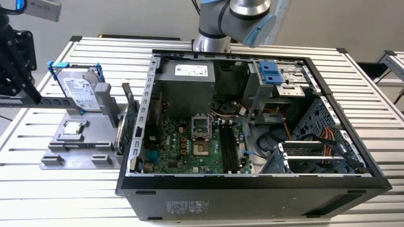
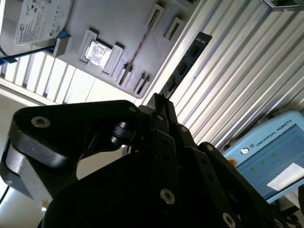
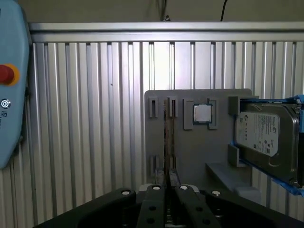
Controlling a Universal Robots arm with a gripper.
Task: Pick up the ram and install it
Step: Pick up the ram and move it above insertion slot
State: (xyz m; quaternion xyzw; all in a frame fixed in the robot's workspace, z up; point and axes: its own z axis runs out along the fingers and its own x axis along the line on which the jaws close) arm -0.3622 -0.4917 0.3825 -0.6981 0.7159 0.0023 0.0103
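Gripper (image 1: 19,80) sits at the exterior view's left edge. Nearest the jaws is a silver HDD (image 1: 81,92) in a blue bracket, upright on a grey fixture (image 1: 57,158), w/ a CPU (image 1: 74,126) lying flat beside it. Farther from the jaws a green card (image 1: 129,124) stands on edge, just beside the open PC case (image 1: 252,189). Well apart from them, inside the case, are the mobo (image 1: 183,151) w/ black slots (image 1: 228,146) and the PSU (image 1: 189,78); the arm (image 1: 233,21) stands behind the case.
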